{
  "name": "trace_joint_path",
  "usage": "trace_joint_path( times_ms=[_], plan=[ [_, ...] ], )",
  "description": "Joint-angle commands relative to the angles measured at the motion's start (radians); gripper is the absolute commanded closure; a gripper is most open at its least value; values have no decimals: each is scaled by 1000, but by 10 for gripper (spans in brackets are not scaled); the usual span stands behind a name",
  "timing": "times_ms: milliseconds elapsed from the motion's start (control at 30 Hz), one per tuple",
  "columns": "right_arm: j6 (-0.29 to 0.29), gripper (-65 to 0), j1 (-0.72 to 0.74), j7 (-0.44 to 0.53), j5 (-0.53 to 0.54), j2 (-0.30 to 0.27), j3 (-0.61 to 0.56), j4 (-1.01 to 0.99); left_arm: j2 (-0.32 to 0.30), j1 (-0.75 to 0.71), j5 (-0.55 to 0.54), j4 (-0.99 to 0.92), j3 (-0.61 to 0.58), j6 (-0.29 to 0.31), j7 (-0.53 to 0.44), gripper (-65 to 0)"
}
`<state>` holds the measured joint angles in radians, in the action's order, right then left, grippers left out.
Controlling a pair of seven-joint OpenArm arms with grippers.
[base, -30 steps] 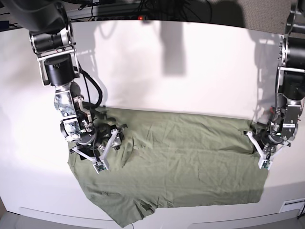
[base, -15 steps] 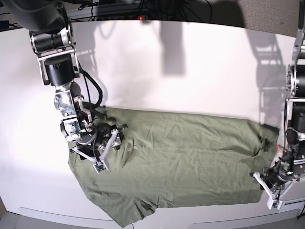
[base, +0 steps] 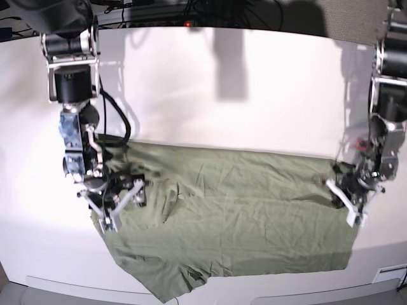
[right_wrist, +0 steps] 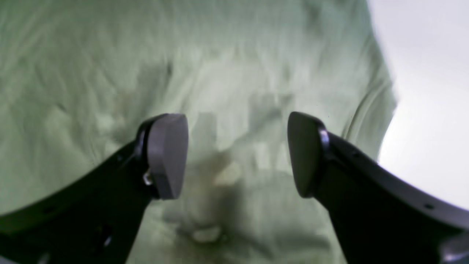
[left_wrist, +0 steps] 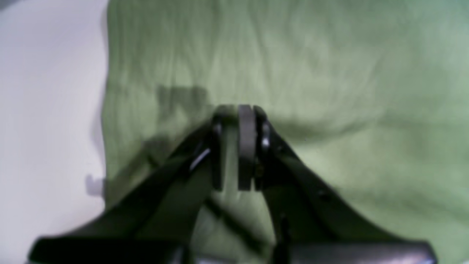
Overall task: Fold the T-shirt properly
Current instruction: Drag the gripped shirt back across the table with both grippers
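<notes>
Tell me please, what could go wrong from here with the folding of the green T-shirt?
1. The T-shirt lies wrinkled, with a bunched fold beside the right end effector; folding now may lock in the creases.
2. The right end effector is open above the cloth, holding nothing; closing here may pinch several layers.
3. The left end effector looks shut at the shirt's edge, but whether it holds cloth cannot be told; if it does not, the edge may stay behind.

The base camera looks steeply down from above on the whole white tabletop (base: 254, 95), both arms in frame. Each wrist camera rides just behind its pincer, close over the T-shirt (base: 235, 216): the left pincer (left_wrist: 236, 146) faces the cloth's edge beside bare tabletop, the right pincer (right_wrist: 236, 154) likewise. All three views share the shirt.
</notes>
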<state>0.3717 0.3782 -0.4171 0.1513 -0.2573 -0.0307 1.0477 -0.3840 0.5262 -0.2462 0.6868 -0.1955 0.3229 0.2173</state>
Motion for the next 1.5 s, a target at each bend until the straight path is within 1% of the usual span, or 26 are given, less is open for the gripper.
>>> trace_joint_path(
  times_ms=[0,100,167,267,400,467,533,600,667,767,900,1067,1167,1233,1333,1400,1467],
  plan=[
    [0,-415,13,28,-7,-6,9,17,-13,23,9,16,5,-1,-22,-52],
    [0,-415,-46,53,-51,-6,11,17,-11,-11,10,16,5,-1,-1,-52],
    [0,-415,-79,58,-50,-5,11,17,-11,-26,10,16,5,-1,7,-52],
    [0,-415,-116,58,-50,-6,11,17,-10,-45,10,16,5,0,68,-52],
    [0,-415,-150,58,-50,-6,11,17,-10,-81,10,16,5,-1,108,-52],
    [14,-415,-166,58,-50,-6,11,17,-11,-113,10,19,5,-1,128,-52],
    [36,-415,-179,58,-50,-7,11,18,-13,-155,10,38,6,-1,127,-52],
    [48,-415,-194,58,-50,-9,11,19,-13,-204,11,76,6,-1,131,-52],
    [56,-415,-209,50,-50,-14,11,24,-13,-254,10,134,6,-1,164,-52],
    [58,-415,-244,31,-42,-32,11,54,-13,-324,10,240,6,-1,238,-52],
    [58,-415,-321,12,-42,-74,11,144,-13,-395,10,341,6,-1,298,-52],
    [58,-415,-430,0,-38,-123,11,248,-13,-479,11,395,6,-1,330,-52],
    [58,-415,-480,-3,-39,-142,12,278,-16,-534,11,408,8,-1,344,-52],
    [58,-415,-508,-3,-39,-151,12,291,-16,-576,11,409,27,-1,344,-52],
    [57,-415,-543,-3,-39,-156,12,309,-15,-649,10,415,89,-1,343,-52],
    [57,-415,-563,-3,-39,-156,12,318,-14,-705,6,443,134,-1,344,-52],
    [57,-415,-581,-3,-39,-156,12,323,-15,-766,-22,493,175,-1,344,-52]
  ],
)
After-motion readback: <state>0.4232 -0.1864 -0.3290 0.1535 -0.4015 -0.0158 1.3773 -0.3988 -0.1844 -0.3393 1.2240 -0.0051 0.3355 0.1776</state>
